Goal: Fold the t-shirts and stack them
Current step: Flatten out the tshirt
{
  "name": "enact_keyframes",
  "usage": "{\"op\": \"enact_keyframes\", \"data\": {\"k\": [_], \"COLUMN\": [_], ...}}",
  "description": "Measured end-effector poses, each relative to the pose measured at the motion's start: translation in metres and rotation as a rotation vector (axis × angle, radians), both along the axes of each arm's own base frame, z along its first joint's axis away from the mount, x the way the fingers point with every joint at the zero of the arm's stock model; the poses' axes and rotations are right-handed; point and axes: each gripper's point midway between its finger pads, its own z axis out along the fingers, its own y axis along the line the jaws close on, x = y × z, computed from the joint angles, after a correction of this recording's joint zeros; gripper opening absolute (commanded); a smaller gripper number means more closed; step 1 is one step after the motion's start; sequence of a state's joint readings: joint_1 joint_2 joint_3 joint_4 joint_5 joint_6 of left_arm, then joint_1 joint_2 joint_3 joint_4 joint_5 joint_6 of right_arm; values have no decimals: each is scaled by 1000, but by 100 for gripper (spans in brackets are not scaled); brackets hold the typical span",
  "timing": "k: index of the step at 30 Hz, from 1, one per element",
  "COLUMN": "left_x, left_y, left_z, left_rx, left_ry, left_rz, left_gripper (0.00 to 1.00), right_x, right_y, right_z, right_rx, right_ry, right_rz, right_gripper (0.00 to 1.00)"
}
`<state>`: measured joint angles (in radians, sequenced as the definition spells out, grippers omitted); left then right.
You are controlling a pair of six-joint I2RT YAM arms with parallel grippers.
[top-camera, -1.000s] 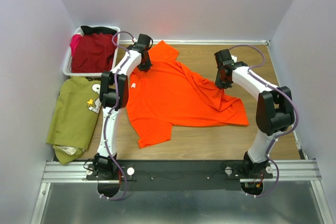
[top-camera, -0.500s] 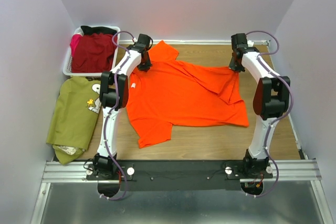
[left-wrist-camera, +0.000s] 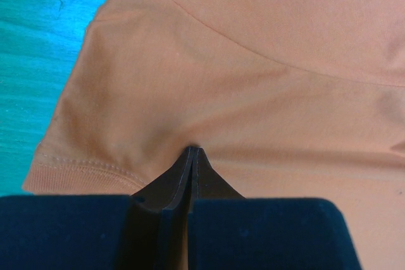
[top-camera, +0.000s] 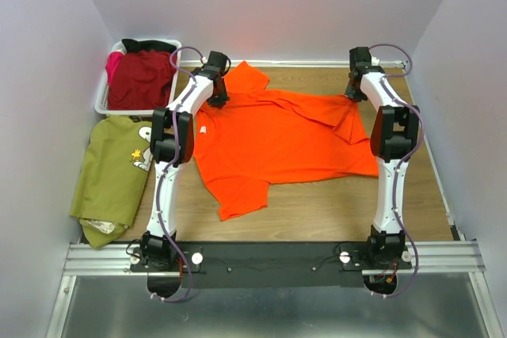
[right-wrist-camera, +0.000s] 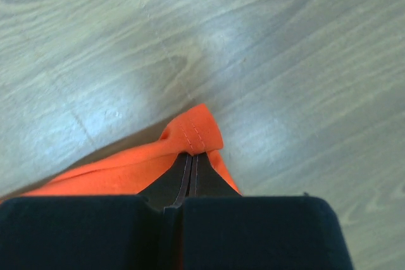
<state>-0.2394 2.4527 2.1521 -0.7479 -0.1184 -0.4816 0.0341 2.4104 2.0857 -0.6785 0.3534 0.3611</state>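
Clearly, the orange shirt (top-camera: 277, 136) is spread on the table (top-camera: 317, 211) and pinched at its far edge: left gripper (left-wrist-camera: 193, 151) on shoulder cloth, right gripper (right-wrist-camera: 192, 155) on a hem corner (jaws pressed together). Even tension should be applied so wrinkles are drawn flat.

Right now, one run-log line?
left jaws: shut on orange shirt | right jaws: shut on orange shirt | basket: red shirt inside | fold: not done

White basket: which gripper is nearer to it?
Left. The left gripper pinches the orange t-shirt close beside the basket; the right gripper grips the shirt's opposite end, across the table.
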Motion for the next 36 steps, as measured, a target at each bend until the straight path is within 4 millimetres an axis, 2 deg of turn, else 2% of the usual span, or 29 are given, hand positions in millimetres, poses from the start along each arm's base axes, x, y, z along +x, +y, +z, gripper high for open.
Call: {"op": "enact_keyframes", "data": {"k": [2, 5, 6, 8, 13, 17, 19, 21, 30, 36], "left_x": [0, 0, 0, 0, 0, 0, 0, 0, 0, 0], "left_y": [0, 0, 1, 1, 1, 1, 1, 1, 1, 1], "left_z": [0, 0, 0, 0, 0, 0, 0, 0, 0, 0], "left_rx": [1, 4, 5, 6, 9, 10, 11, 11, 11, 12], "left_ry": [0, 0, 0, 0, 1, 1, 1, 1, 1, 1], "left_rz": [-2, -4, -5, -5, -8, -9, -10, -11, -11, -11], "left_gripper": [9, 9, 9, 9, 9, 9, 9, 8, 8, 8], "right_x": [3, 8, 10, 13, 16, 16, 16, 18, 21, 31], "right_y": [-3, -5, -6, -5, -5, -4, -4, -4, -4, -8], "right_z": [-4, -2, 0, 4, 7, 8, 8, 10, 15, 30], "right_rx": [8, 18, 23, 28, 30, 35, 36, 36, 34, 32], "right_ry": [2, -9, -17, -28, -36, -37, -37, -43, -57, -101], "right_rz": [-3, -4, -1, 4, 20, 25, 26, 27, 28, 22], "right_gripper": [3, 15, 22, 28, 36, 34, 24, 1, 1, 1]}}
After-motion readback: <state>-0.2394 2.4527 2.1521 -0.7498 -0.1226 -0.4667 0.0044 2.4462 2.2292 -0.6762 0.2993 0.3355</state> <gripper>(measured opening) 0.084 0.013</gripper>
